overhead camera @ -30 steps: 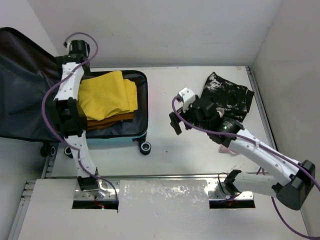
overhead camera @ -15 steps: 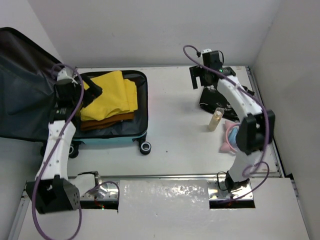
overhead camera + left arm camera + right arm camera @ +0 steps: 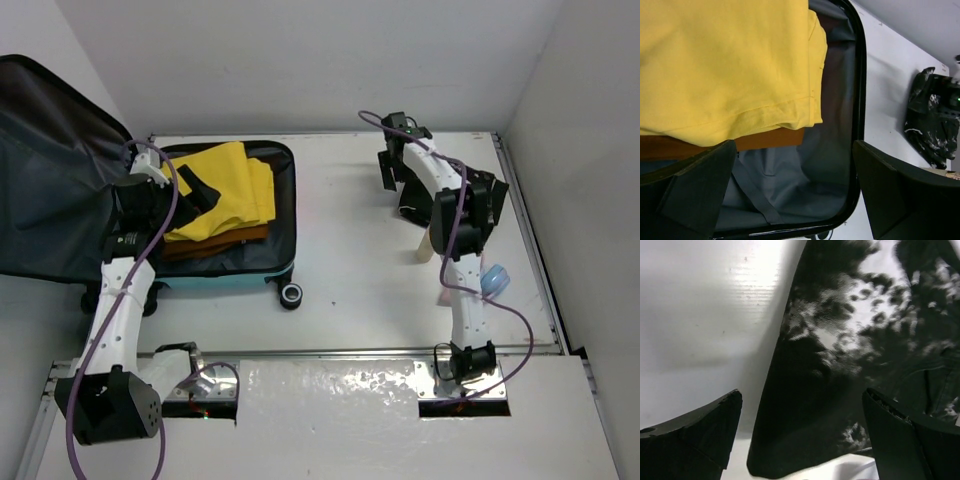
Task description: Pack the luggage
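**Task item.** The luggage (image 3: 243, 279) lies open at the left of the table. Its packing half is flat on the surface and its lid (image 3: 50, 200) is raised, leaning out past the table's left edge. The visible outer shell is teal with a black rim. A black wheel (image 3: 291, 294) shows at the near right corner. The lining is dark grey, with a grey strap (image 3: 752, 192) crossing the floor. Inside, a folded yellow garment (image 3: 225, 185) rests on top of a folded orange-brown garment (image 3: 222, 243). Both sit toward the left and far part of the compartment, leaving the lining bare along the right and near sides.

**Surface and room.** The table (image 3: 350, 260) is white and is enclosed by plain white walls. At its far right lies a black garment with white mottling (image 3: 840, 365). Near it, a pale beige bottle (image 3: 425, 245) stands upright, largely hidden by the right arm. A blue-and-pink item (image 3: 495, 280) lies nearer the front; its identity cannot be determined.

**Arms.** The left arm reaches up from its base. The left gripper (image 3: 793, 145) is over the luggage compartment with its jaws spread wide and nothing between them. The right arm is stretched toward the far right. The right gripper (image 3: 801, 392) points down at the left edge of the mottled garment. Its jaws are parted wide and grasp nothing.
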Controlling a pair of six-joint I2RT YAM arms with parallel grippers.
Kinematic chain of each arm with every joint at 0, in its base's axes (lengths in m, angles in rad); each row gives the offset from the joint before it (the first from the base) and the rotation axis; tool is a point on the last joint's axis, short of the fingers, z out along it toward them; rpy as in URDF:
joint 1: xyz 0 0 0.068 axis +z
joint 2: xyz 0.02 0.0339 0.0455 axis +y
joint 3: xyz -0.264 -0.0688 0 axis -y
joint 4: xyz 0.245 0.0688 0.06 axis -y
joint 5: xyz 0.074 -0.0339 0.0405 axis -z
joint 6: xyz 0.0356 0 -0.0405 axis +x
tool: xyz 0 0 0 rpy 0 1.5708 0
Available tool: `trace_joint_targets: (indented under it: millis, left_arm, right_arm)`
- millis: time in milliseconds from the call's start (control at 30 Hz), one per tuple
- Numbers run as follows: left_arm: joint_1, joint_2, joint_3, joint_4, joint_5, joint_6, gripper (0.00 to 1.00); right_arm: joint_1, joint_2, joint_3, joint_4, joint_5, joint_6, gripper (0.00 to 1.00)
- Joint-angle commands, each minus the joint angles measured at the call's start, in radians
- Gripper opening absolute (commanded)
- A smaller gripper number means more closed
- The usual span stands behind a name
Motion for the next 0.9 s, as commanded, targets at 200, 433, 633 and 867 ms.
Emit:
trace_joint_targets:
  millis: [200,433,633,867]
  left_arm:
    - [-0.006,-0.039,0.009,0.056,0.048,0.036,1.00]
    - [-0.038,-0.033,0.024,0.047,0.034,0.034,1.00]
    - [-0.208,-0.010,0.040,0.094,-0.047,-0.079,1.00]
    - [-0.385,0.149,-0.036,0.493,0.006,-0.377,1.00]
  right_arm:
    - [-0.007,0.141,0.099,-0.166,0.024,0.023,0.89]
    - [-0.018,0.049,0.001,-0.093,-0.001,-0.003,0.12]
    - [-0.011,-0.130,-0.087,0.088,-0.185,-0.105,0.00]
    - [0.110,-0.344,-0.207,0.196,-0.530,-0.288,0.00]
